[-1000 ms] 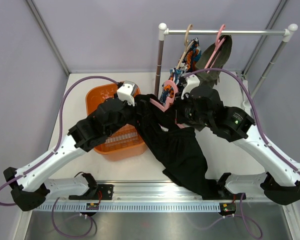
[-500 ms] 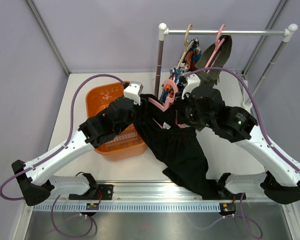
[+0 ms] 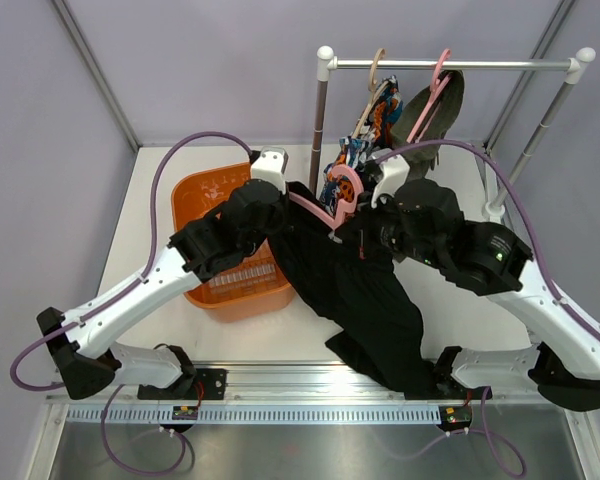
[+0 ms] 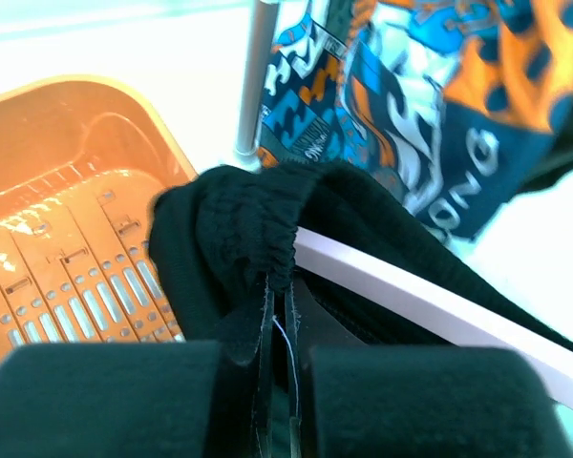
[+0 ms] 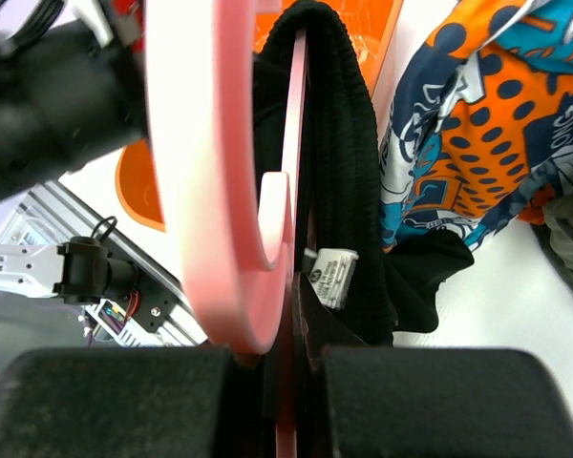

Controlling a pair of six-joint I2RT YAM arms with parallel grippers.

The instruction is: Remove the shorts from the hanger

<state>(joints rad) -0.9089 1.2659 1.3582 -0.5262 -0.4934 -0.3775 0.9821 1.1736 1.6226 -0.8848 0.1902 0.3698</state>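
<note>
The left gripper [image 4: 285,351] is clamped on the black shorts [image 3: 360,290] at the waistband — the right gripper [image 5: 291,355] grips the pink hanger [image 5: 186,172] — toward the bench's far edge.

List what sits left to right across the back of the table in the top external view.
orange basket → patterned shorts → olive shorts → rack's right post

Black shorts [image 3: 365,300], limp, across pink hanger [image 3: 310,205]

Left gripper [image 4: 283,355] and right gripper [image 5: 293,355] hover close together, both clamped tight.
</note>
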